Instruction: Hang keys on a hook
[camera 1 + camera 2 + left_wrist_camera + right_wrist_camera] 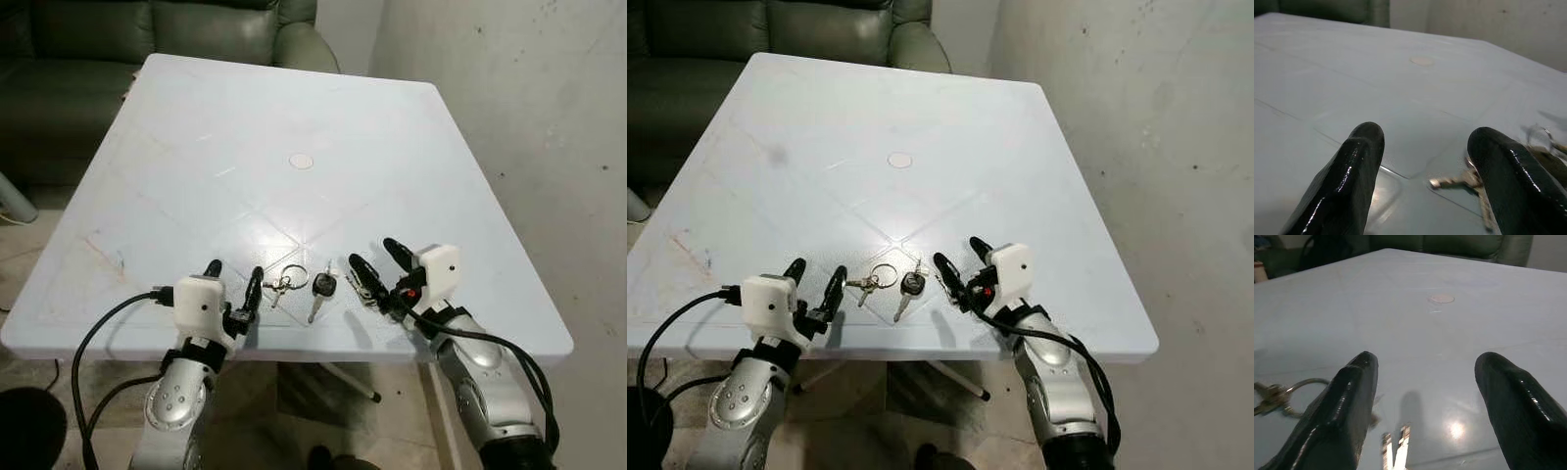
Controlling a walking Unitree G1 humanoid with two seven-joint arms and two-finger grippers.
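A bunch of keys (306, 285) lies flat on the pale blue table (274, 127) near its front edge: a metal ring, small silver keys and a black-headed key. My left gripper (233, 283) rests open just left of the bunch, its right finger close to the small keys (1459, 181). My right gripper (379, 264) stands open just right of the bunch, with small silver keys beside its left finger. Nothing is held between either pair of fingers. I see no hook.
A dark green sofa (147, 39) stands behind the table. A bare plaster wall (529, 117) runs along the right side. A small round cap (301, 161) marks the table's centre. Cables hang from both arms below the table's front edge.
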